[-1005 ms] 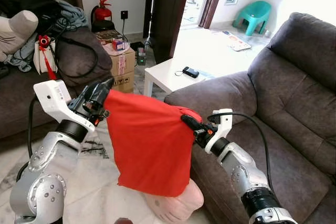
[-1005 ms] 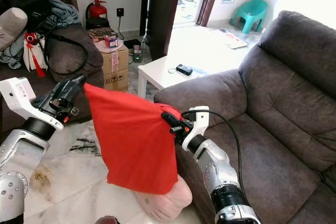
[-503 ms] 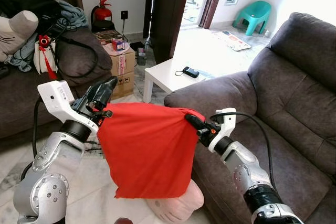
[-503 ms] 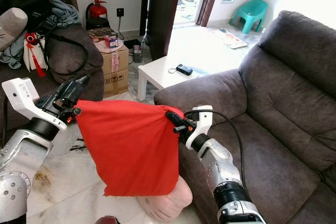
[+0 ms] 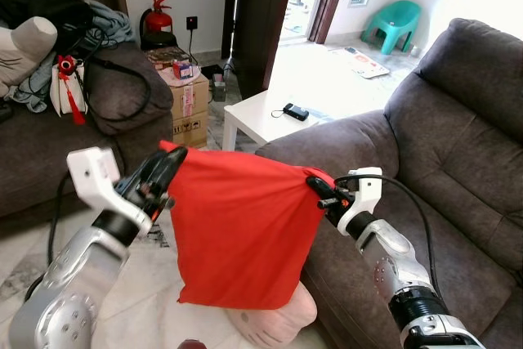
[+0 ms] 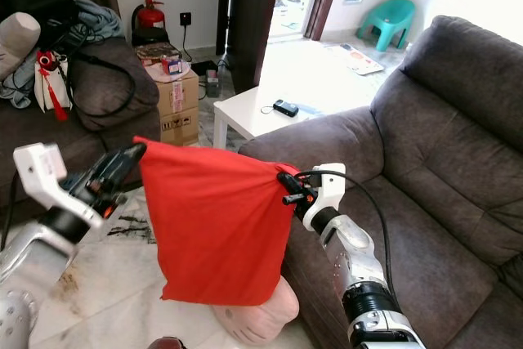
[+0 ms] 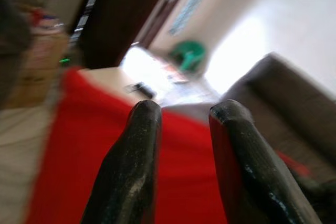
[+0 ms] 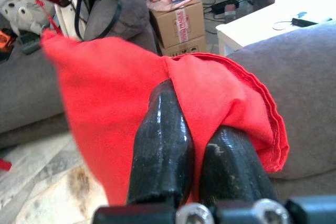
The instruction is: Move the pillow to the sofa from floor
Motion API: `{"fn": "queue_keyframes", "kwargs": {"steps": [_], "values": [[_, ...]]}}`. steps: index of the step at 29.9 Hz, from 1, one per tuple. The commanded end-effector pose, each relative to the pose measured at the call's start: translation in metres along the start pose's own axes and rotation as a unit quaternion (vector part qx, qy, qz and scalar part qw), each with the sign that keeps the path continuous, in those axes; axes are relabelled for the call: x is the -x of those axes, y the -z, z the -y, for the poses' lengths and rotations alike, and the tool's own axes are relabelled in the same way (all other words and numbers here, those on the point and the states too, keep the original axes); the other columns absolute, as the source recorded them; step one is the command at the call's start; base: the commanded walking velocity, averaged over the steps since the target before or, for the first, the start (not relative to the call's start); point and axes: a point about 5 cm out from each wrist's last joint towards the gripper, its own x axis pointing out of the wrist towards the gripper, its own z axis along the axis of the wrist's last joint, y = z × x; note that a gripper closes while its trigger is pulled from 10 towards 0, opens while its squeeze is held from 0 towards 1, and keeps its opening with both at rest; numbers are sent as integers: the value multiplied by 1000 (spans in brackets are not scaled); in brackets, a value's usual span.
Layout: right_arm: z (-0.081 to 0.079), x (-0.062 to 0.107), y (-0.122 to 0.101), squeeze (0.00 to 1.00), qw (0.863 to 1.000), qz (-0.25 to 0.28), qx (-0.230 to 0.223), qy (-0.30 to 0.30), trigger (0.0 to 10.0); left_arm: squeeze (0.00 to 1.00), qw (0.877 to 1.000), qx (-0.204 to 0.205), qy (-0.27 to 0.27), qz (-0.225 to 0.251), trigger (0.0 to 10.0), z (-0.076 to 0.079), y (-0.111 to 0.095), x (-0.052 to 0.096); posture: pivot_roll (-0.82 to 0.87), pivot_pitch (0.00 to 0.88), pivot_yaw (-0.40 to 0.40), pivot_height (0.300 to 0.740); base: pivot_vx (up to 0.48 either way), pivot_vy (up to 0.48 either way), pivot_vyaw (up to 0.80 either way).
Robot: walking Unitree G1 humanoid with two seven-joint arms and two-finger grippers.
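Left gripper (image 5: 167, 171) open and empty, right gripper (image 5: 315, 187) pinches top corner of red fabric pillow (image 5: 237, 234) (mid-carry); next swing onto grey sofa (image 5: 458, 161) seat, release.

We see a dark grey sofa (image 5: 458, 161) filling the room's right side, its armrest just behind the right tool (image 5: 320, 191). Beyond that tool stands a low white table (image 5: 270, 116) with a small black device (image 5: 296, 112), before a sunlit doorway and a green chair (image 5: 395, 24). Beyond the left tool (image 5: 163, 171) sit cardboard boxes (image 5: 188, 100), a red fire extinguisher (image 5: 158, 18) and a second cluttered sofa (image 5: 73, 112). The floor (image 5: 147, 292) is pale marble.
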Motion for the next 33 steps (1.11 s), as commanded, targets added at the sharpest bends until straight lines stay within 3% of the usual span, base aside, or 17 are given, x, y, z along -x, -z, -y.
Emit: {"fn": "queue_keyframes", "kwargs": {"steps": [1, 5, 10, 12, 15, 19, 20, 23, 24, 26, 29, 33], "values": [[6, 2, -9, 0, 1000, 20, 15, 9, 10000, 0, 1000, -10, -7, -5, 10000, -4, 1, 1, 294, 0, -161, 740, 0, 0, 0], [4, 3, -9, 0, 999, 17, 25, -14, 10000, 0, 996, -33, -80, -18, 10000, -38, 3, 19, 291, 0, -163, 740, 0, 0, 0], [0, 4, -12, 0, 998, 20, 25, -52, 10000, 0, 996, -30, -77, -15, 10000, -38, 4, 19, 286, 0, -164, 740, 0, 0, 0], [-6, 6, -10, 0, 995, 15, 24, -94, 10000, 0, 998, -18, -64, -18, 10000, -33, 9, 16, 281, 0, -164, 740, 0, 0, 0], [-8, 7, -8, 0, 994, 10, 31, -102, 10000, 0, 998, -18, -57, -23, 10000, -32, 14, 16, 282, 0, -165, 740, 0, 0, 0], [1, 11, -3, 0, 996, -3, 40, -75, 10000, 0, 992, -73, -81, -58, 10000, -42, 25, 22, 284, 0, -165, 740, 0, 0, 0], [4, 15, 2, 0, 997, -12, 41, -66, 10000, 0, 986, -103, -97, -86, 10000, -49, 37, 29, 283, 0, -162, 740, 0, 0, 0], [8, 21, 10, 0, 997, -29, 45, -59, 10000, 0, 976, -131, -135, -111, 10000, -59, 52, 40, 278, 0, -160, 740, 0, 0, 0], [8, 21, 10, 0, 997, -29, 45, -59, 10000, 0, 976, -131, -135, -111, 10000, -59, 52, 40, 278, 0, -160, 740, 0, 0, 0], [13, 30, 20, 0, 997, -46, 44, -43, 10000, 0, 963, -152, -203, -92, 10000, -74, 53, 50, 278, 0, -162, 740, 0, 0, 0], [14, 32, 22, 0, 997, -50, 43, -38, 10000, 0, 958, -171, -216, -83, 10000, -77, 49, 52, 278, 0, -160, 740, 0, 0, 0], [15, 33, 24, 0, 997, -53, 41, -36, 10000, 0, 961, -171, -203, -79, 10000, -73, 46, 50, 279, 0, -161, 740, 0, 0, 0]]}}
